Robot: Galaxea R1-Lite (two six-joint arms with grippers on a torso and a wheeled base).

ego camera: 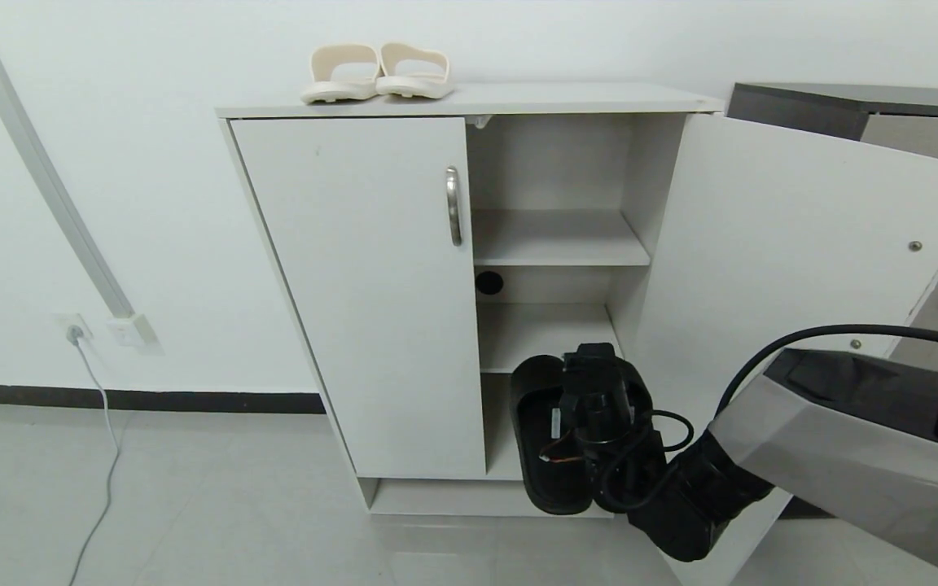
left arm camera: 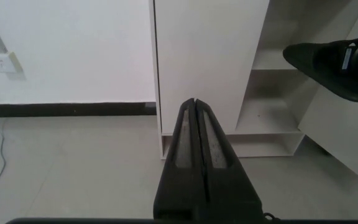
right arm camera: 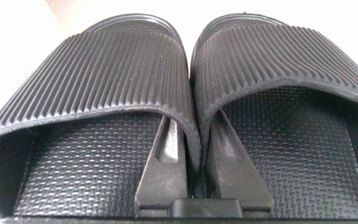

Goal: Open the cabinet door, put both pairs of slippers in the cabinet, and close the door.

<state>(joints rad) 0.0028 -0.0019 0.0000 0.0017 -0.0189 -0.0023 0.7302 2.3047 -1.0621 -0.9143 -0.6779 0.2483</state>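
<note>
The left gripper [left arm camera: 194, 104] hangs low above the pale floor, its two fingers pressed together on nothing, facing the closed left door [ego camera: 371, 309] of the white two-door laminate cabinet [ego camera: 469, 99]. The pair of cream open-toe foam slippers [ego camera: 378, 73] sits side by side on the cabinet's top, above that closed door. To their right the compartment stands open, with an upper shelf [ego camera: 558, 236], a lower shelf [ego camera: 546, 334] and the bottom board [ego camera: 506, 460] all bare. The pair of black ribbed rubber slippers [ego camera: 538, 431] hangs just in front of this opening at about the height of the lower shelf. The right gripper [right arm camera: 195, 160] holds the pair, one finger inside each strap, pinching the two inner walls together. The slippers' long axis points into the cabinet, so a straight push forward looks like the likely move, though whether their tips have crossed the front edge is unclear. The open right door [ego camera: 778, 268] swings wide beside the right arm, which is much the nearer to the opening.
</note>
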